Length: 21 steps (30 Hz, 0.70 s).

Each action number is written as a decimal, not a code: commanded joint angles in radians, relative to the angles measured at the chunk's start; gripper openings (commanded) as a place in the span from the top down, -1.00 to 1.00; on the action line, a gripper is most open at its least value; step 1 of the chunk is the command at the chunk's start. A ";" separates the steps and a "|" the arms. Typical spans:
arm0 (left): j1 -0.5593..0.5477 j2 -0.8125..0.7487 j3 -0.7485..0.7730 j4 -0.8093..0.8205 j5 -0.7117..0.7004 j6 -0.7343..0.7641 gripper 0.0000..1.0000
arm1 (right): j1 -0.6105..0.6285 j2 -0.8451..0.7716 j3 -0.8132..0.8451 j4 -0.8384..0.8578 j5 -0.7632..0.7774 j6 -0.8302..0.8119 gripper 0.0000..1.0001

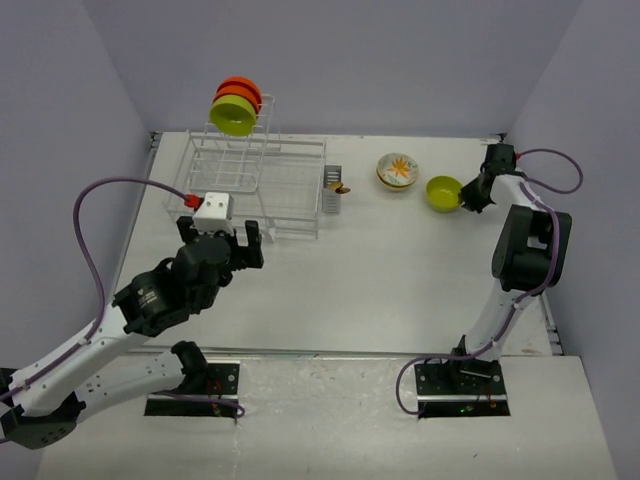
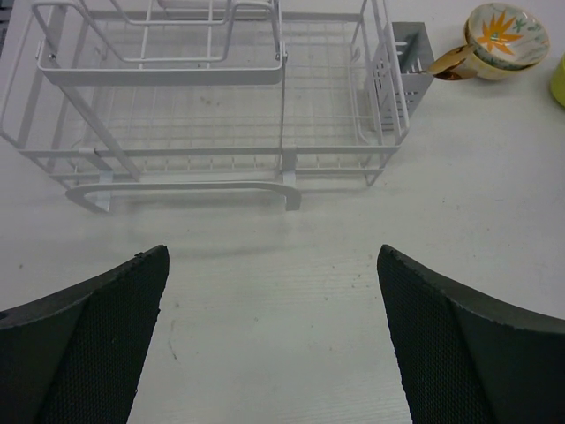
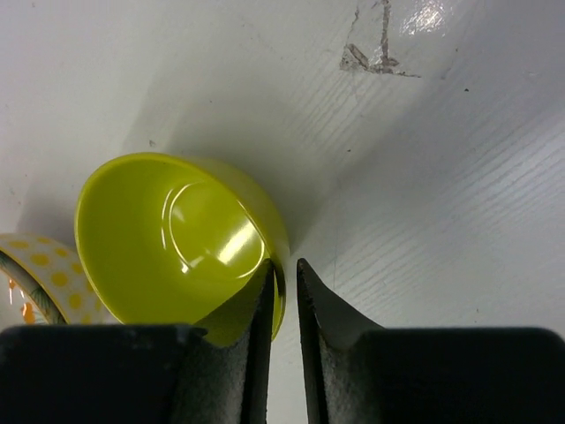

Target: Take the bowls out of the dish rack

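Note:
The white wire dish rack (image 1: 285,195) stands at the back left. Orange-red bowls (image 1: 243,92) and a lime-green bowl (image 1: 232,118) stand on edge at the top of its tower. A cream flower-patterned bowl (image 1: 398,171) sits on the table to the rack's right. A second lime-green bowl (image 1: 443,192) rests beside it. My right gripper (image 1: 468,196) is shut on this bowl's rim (image 3: 168,238), one finger inside and one outside. My left gripper (image 1: 240,245) is wide open and empty just in front of the rack (image 2: 221,132).
A grey cutlery caddy (image 1: 332,190) hangs on the rack's right end, with a brown utensil (image 2: 450,62) poking out toward the cream bowl (image 2: 505,35). The cream bowl's dotted side (image 3: 35,269) is close to the green bowl. Grey walls enclose the table.

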 commanded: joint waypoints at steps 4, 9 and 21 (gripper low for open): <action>0.006 0.078 0.114 -0.021 -0.061 -0.120 -1.00 | 0.001 -0.159 -0.101 0.073 -0.004 -0.006 0.40; 0.132 0.171 0.204 0.017 0.016 -0.146 -1.00 | 0.001 -0.351 -0.126 0.067 -0.013 -0.003 -0.21; 0.772 0.522 0.519 0.350 0.825 -0.448 -1.00 | -0.008 -1.041 -0.685 0.334 -0.447 0.011 -0.98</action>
